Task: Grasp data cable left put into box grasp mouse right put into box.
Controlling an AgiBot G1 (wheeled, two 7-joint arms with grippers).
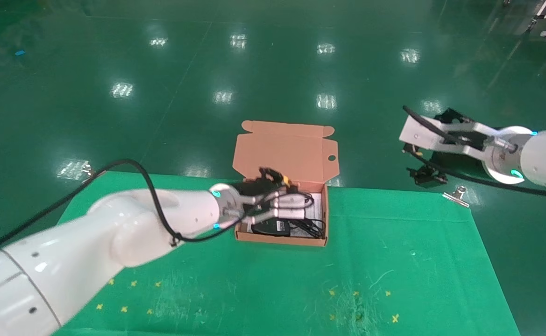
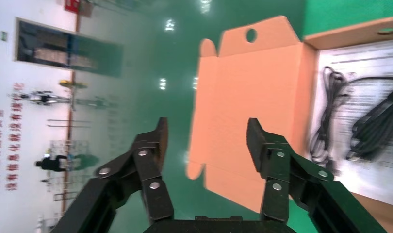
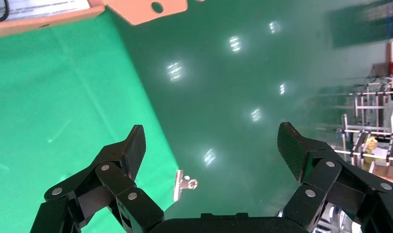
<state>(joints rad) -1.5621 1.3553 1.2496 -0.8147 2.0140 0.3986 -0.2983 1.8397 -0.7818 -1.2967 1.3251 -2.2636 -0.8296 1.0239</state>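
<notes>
The orange-pink box (image 1: 286,154) stands open at the table's far edge, lid folded back. My left gripper (image 1: 282,198) hovers over it, open and empty; the left wrist view shows its fingers (image 2: 158,141) apart with the lid (image 2: 253,97) between them. In the box, on the white leaflet (image 2: 369,63), lies the data cable (image 2: 329,116), a narrow looped bundle, next to a thicker black cord (image 2: 379,121). The mouse (image 1: 273,227) lies at the box's near side, white label up. My right gripper (image 1: 434,147) is open and empty, raised over the floor beyond the table's far right corner.
A green cloth (image 1: 394,261) covers the table, with yellow marks near the front. A metal clip (image 1: 457,196) holds its far right corner and also shows in the right wrist view (image 3: 185,183). Glossy green floor (image 1: 273,70) lies beyond.
</notes>
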